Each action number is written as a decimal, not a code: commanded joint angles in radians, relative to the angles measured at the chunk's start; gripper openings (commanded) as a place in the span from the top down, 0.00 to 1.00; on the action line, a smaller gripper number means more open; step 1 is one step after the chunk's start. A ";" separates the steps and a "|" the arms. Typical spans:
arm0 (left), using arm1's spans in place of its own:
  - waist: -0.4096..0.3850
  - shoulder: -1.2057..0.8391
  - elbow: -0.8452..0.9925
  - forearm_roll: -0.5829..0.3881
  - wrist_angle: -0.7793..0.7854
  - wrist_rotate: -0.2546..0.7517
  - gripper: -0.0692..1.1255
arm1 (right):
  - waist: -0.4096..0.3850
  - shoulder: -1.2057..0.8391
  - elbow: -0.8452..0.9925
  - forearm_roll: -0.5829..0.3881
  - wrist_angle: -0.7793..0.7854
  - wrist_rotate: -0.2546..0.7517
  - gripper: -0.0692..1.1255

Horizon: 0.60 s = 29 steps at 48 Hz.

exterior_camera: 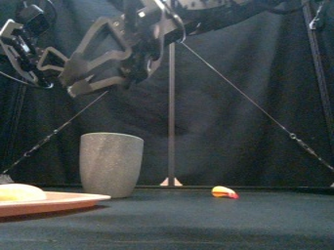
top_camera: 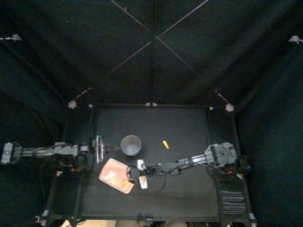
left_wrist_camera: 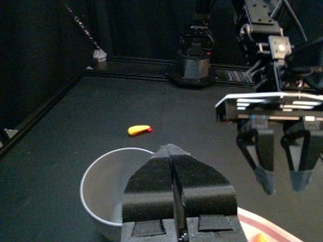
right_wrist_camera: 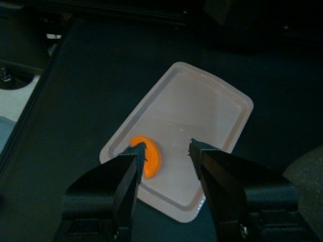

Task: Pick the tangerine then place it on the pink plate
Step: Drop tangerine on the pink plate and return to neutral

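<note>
So the tangerine [right_wrist_camera: 145,157] is sitting on the pink plate [right_wrist_camera: 209,104], close to one edge. The right gripper [right_wrist_camera: 165,151] hangs just above it, jaws spread wide with nothing in them. The left gripper [left_wrist_camera: 173,153] is pinched closed and empty, next to the grey cup [exterior_camera: 111,164]. A small yellow-red toy [exterior_camera: 225,192] lies off on its own.

Tangerine [right_wrist_camera: 146,157] — orange — lies on the pink plate [right_wrist_camera: 202,109].
</note>
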 commanded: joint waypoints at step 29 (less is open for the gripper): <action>0.041 0.003 0.034 -0.002 0.000 0.002 0.89 | -0.041 -0.325 0.296 0.077 -0.109 0.003 0.27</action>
